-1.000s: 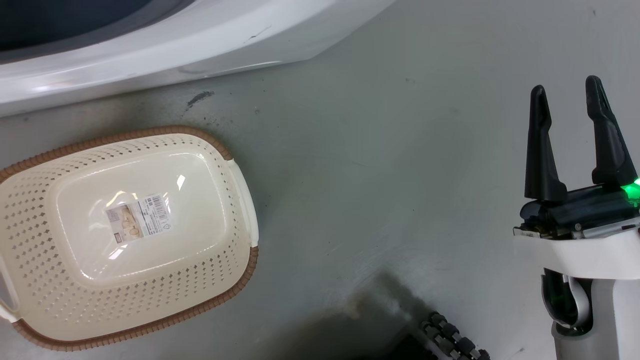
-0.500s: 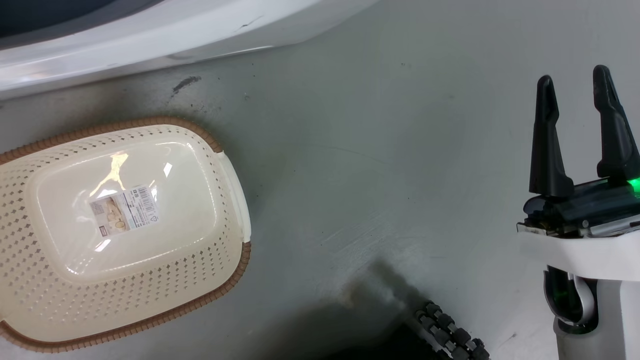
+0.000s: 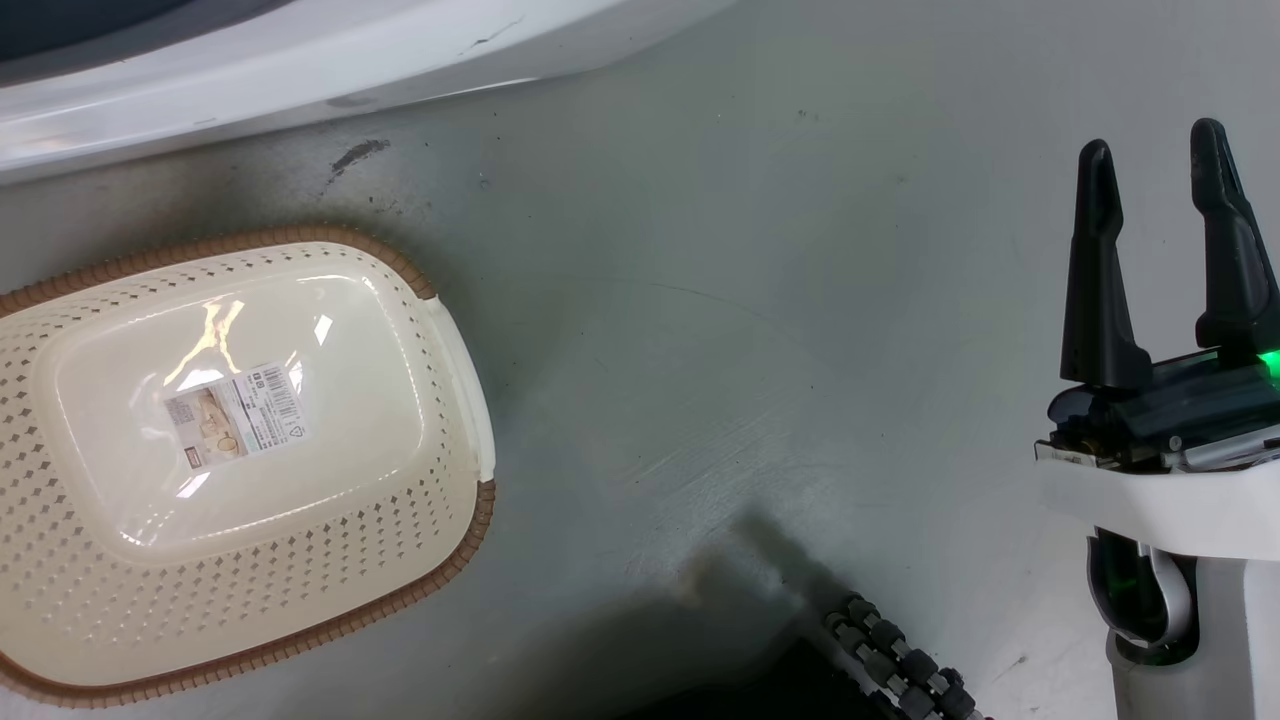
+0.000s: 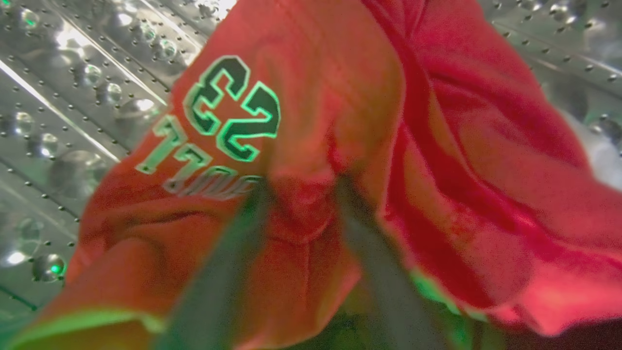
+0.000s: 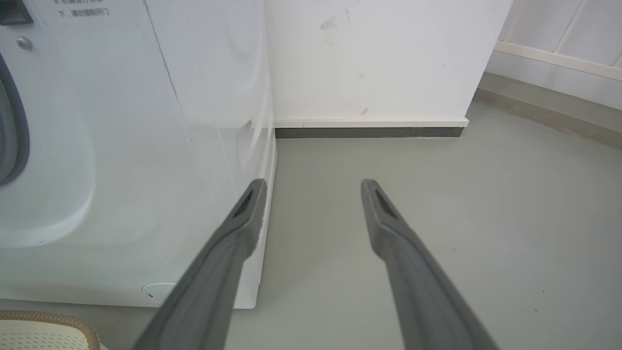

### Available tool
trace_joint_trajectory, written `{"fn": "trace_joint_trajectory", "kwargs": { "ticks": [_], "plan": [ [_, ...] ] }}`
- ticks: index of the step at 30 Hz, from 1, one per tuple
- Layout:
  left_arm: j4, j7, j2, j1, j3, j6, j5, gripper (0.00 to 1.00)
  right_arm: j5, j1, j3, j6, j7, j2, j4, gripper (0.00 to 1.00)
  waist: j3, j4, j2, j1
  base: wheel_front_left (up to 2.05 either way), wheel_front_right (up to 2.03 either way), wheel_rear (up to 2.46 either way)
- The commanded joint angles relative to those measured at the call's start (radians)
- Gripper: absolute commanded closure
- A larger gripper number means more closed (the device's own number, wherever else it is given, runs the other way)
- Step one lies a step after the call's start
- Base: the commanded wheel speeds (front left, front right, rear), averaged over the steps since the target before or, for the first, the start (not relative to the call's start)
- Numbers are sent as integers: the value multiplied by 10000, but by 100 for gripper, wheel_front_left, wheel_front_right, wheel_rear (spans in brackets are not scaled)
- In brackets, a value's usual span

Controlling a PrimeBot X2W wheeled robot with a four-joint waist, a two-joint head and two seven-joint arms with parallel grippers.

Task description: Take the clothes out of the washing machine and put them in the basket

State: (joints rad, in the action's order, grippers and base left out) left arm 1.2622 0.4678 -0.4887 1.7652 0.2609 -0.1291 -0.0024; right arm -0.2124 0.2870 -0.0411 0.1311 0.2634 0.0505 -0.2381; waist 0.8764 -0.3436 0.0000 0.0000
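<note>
Our left gripper point(image 4: 301, 187) is closing on one red jersey point(image 4: 311, 97) numbered 23 inside the washing machine drum point(image 4: 73, 121). Our right gripper point(image 3: 1152, 140) stands spread over floor point(image 3: 800, 300). One basket point(image 3: 60, 560) shows a barcode sticker point(image 3: 235, 413).

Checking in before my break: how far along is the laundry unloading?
Nothing finished: the basket on the floor holds no clothes. In hand: the left pincer straddles a fold of the red jersey inside the drum, though its grip is too blurred to confirm. The right pincer is open. Left: lifting the jersey out and dropping it in the basket.
</note>
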Motion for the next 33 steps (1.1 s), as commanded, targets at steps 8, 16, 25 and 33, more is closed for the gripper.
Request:
{"fn": "trace_joint_trajectory", "kwargs": {
  "ticks": [8, 16, 25, 33],
  "plan": [
    [11, -528, -108, -303, 414, 0, -519, 100, -15, 194, 69, -7, 23, -3, 39, 0, -192, 40, 0, 0, 0, 0, 0],
    [-101, -1839, -137, -1198, 876, -1, -1321, 100, 172, 79, 149, -7, 21, -5, 135, 0, -1124, 215, 0, 0, 0, 0, 0],
    [-409, -3549, 301, -2934, 1559, -2, -2200, 100, 656, -258, 128, -7, 21, -3, 326, 0, -2427, 814, 0, 0, 0, 0, 0],
    [-793, -4761, 809, -4417, 2233, -1, -3088, 100, 1141, -626, 88, -7, 21, 0, 524, 0, -3523, 1387, 0, 0, 0, 0, 0]
  ]
}}
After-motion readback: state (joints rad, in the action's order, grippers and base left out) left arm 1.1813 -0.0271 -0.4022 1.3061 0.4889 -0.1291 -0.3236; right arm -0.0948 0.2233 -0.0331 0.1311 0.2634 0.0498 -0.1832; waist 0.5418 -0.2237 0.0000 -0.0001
